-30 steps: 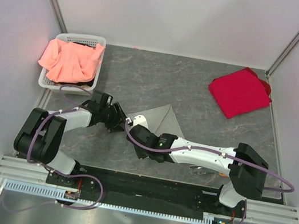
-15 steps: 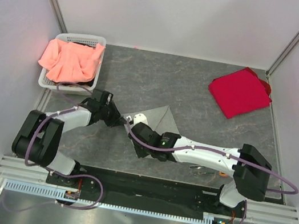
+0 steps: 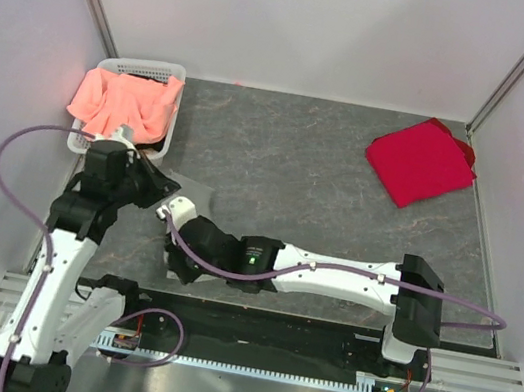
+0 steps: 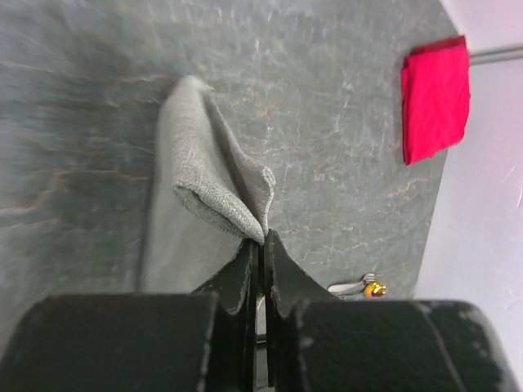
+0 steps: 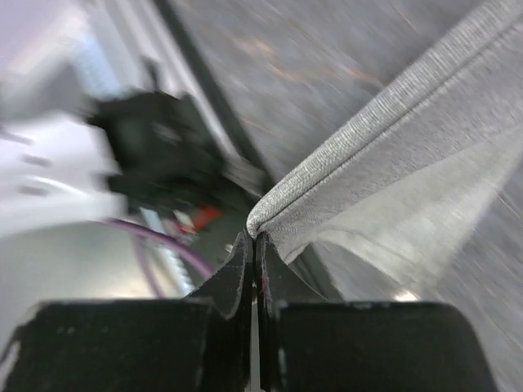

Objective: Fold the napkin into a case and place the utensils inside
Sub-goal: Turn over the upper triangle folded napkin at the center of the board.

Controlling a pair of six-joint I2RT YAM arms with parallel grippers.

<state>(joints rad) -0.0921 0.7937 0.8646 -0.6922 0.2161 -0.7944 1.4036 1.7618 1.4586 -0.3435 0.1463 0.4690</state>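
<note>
The grey-green napkin (image 4: 204, 180) hangs above the table, stretched between both grippers and folded over on itself. My left gripper (image 4: 261, 237) is shut on one corner of it. In the top view the left gripper (image 3: 168, 190) sits high at the left, with a patch of the napkin (image 3: 190, 187) showing beside it. My right gripper (image 5: 255, 234) is shut on a folded edge of the napkin (image 5: 392, 163); from above, the right gripper (image 3: 175, 254) lies under its long arm. The utensils (image 4: 359, 287), silvery with an orange end, lie on the table far right.
A white basket (image 3: 177, 74) holding a salmon-orange cloth (image 3: 121, 105) stands at the back left, close to the left arm. A red cloth (image 3: 418, 163) lies at the back right. The right arm stretches across the near part of the table. The metal rail runs along the near edge.
The left gripper closed on the napkin's corner. Both grippers then carried the napkin leftward, off its spot at the table's middle, and the left arm rose.
</note>
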